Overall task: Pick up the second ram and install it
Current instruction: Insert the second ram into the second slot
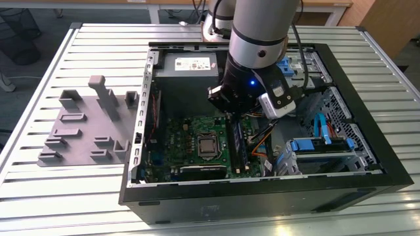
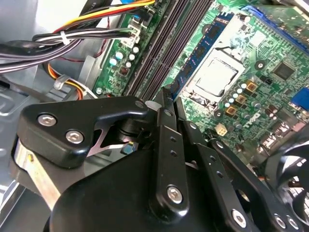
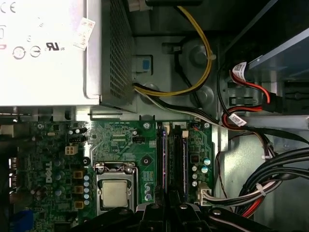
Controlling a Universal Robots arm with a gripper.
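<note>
One green motherboard (image 1: 196, 147) inside open computer case (image 1: 367, 182), end effector (image 1: 231, 114) above.

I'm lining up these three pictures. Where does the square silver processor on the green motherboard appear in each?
Exterior view: the square silver processor sits mid-board, to the exterior view's left of the long black memory slots.
Second wrist view: the processor lies alongside those slots.
First wrist view: the processor lies beside the slots.
Shared landmark: the long black memory slots.
</note>
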